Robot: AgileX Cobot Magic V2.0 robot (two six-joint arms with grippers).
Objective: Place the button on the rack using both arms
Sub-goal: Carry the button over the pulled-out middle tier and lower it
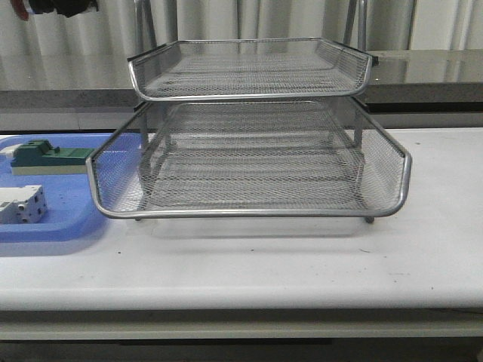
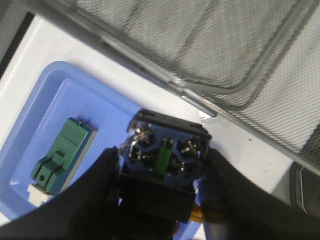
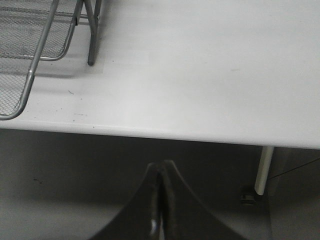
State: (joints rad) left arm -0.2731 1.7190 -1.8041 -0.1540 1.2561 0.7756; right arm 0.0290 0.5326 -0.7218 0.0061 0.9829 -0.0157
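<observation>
White table | left jaws clamp button, contact end facing camera | right jaws together

We count one rack on the tabletop, with two mesh trays showing in the front view; whether there are more tiers, we cannot tell. One blue tray sits beside it. In that tray, at least three loose parts: one green block, one white terminal block and another white piece. One button shows in the left wrist view, between the two fingers of the left pincer. One right pincer shows in the right wrist view, two fingers pressed together. Two rack feet are visible at the front edge.
</observation>
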